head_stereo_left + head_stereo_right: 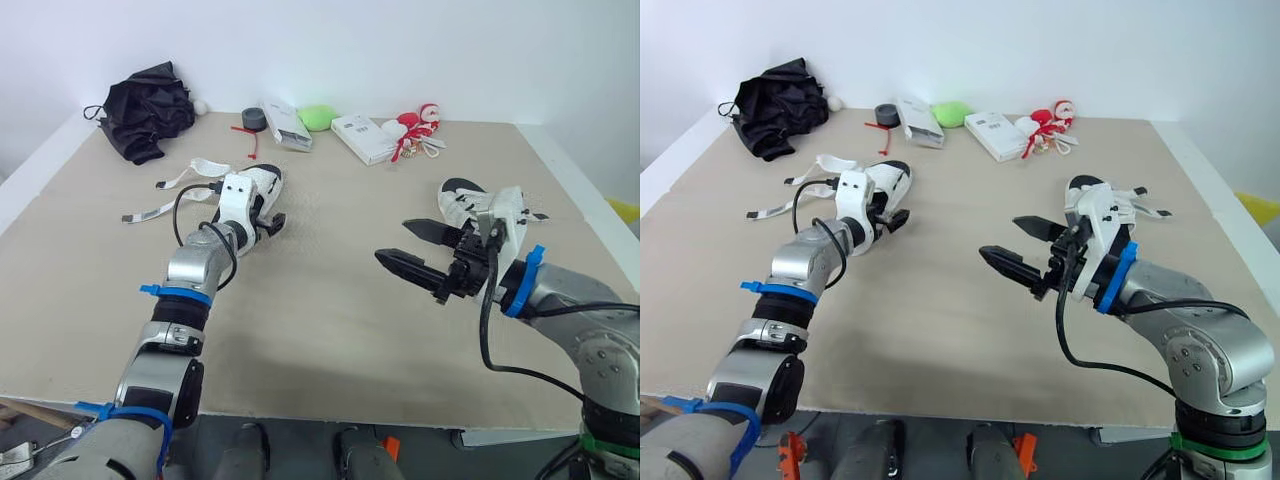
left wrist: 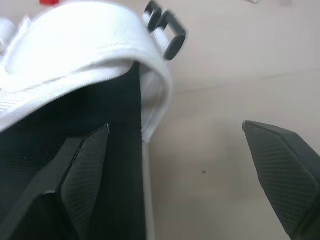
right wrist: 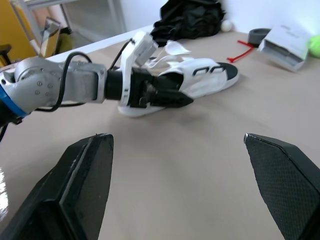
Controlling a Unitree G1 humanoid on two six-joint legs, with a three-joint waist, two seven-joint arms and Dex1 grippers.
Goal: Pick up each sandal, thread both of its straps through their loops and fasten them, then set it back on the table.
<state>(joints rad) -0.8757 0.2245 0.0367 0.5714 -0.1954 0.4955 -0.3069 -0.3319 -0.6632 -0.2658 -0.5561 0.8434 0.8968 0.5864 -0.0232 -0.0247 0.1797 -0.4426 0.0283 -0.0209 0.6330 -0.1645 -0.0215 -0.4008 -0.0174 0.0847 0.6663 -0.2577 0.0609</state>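
The left sandal lies on the left part of the table. Its long axis runs from near to far, and the far end leans a little to the right. Its loose straps lie spread out to its left. The left gripper is at the near end, wide open, one finger over the black insole and the other over the table, and it grips nothing. The right sandal lies on the right, partly hidden. The right gripper, wide open and empty, is near it on its left.
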